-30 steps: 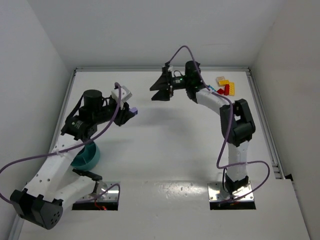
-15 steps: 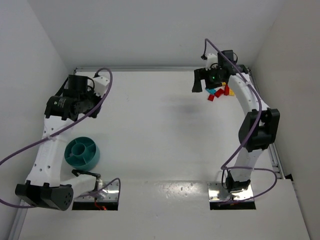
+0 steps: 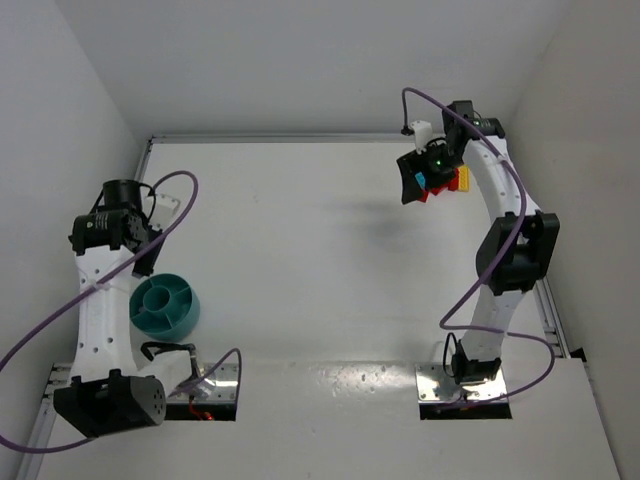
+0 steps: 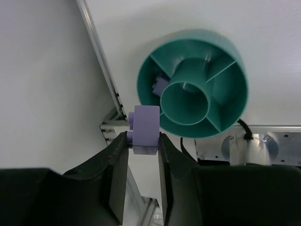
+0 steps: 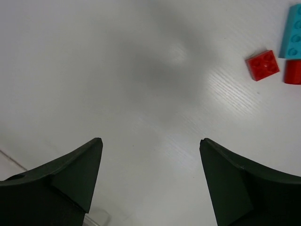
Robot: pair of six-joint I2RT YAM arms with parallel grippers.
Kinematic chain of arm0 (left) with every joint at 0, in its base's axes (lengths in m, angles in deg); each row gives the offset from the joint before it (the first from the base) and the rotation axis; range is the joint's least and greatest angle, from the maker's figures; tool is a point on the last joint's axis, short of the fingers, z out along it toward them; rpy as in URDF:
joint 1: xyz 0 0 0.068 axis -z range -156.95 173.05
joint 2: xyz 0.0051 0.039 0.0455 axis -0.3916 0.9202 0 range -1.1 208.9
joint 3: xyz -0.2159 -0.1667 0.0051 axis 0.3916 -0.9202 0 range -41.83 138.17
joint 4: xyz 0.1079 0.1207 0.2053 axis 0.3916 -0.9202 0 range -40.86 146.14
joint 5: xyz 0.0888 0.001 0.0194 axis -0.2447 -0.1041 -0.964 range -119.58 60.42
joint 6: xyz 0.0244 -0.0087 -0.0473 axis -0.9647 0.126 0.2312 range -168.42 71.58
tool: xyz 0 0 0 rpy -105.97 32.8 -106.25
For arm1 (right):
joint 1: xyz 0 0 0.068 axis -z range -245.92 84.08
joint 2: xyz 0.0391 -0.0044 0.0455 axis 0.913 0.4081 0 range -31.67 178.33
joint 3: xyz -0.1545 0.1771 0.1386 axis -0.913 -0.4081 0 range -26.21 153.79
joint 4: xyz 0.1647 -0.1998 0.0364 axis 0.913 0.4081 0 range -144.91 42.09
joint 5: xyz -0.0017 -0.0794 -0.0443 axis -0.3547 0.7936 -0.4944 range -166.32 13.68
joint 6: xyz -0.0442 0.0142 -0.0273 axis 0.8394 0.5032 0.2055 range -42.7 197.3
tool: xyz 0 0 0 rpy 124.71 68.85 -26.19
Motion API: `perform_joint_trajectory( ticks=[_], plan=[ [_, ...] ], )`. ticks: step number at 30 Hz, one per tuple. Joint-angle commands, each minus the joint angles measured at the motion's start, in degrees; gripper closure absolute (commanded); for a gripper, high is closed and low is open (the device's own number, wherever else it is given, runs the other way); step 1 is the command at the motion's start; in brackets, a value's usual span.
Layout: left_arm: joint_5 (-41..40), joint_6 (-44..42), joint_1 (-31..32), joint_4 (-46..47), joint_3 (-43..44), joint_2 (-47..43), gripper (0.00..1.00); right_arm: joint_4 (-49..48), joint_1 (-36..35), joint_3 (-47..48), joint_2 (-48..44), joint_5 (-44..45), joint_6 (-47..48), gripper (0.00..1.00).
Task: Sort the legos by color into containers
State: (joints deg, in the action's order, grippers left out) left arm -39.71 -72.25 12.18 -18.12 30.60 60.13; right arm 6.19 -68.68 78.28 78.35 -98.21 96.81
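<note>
The left gripper (image 4: pixel 142 141) was closed narrowly on a purple brick (image 4: pixel 145 127), pinched between both fingers just outside the rim of the teal bowl (image 4: pixel 237 70). It was on the side of the compartment where another purple brick (image 4: pixel 160 85) lay. Far across the table (image 5: pixel 141 70) from the bowl, the right gripper (image 5: pixel 149 146) stood wide open and held nothing, with a red brick (image 5: pixel 262 65) and a light-blue brick (image 5: pixel 292 28) lying near it.
</note>
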Motion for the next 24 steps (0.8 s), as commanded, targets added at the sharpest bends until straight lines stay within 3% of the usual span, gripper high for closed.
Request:
perform_joint_trajectory(
  ticks=[1,5,8,13,24],
  plan=[
    [-1.82,-3.49,-4.93,0.34,-2.27,-1.12,1.00,7.79,0.13,6.40,4.41,-4.38,2.82,0.17],
    [1.25,-6.57,-11.26,1.05,-4.31,-1.12,1.00,9.57,0.13,8.28,6.44,-3.34,2.82,0.18],
    [4.85,-9.47,-16.71,1.05,-4.84,1.77,1.00,9.56,0.13,7.67,6.44,-2.81,2.82,0.06],
    [10.83,-14.30,-23.74,0.52,-4.84,5.91,1.00,9.04,-0.49,6.17,5.91,-0.97,2.82,0.00],
    [14.70,-17.03,-25.16,3.24,-8.43,9.17,0.92,7.98,-0.49,4.94,5.38,0.70,2.29,0.00]
  ],
)
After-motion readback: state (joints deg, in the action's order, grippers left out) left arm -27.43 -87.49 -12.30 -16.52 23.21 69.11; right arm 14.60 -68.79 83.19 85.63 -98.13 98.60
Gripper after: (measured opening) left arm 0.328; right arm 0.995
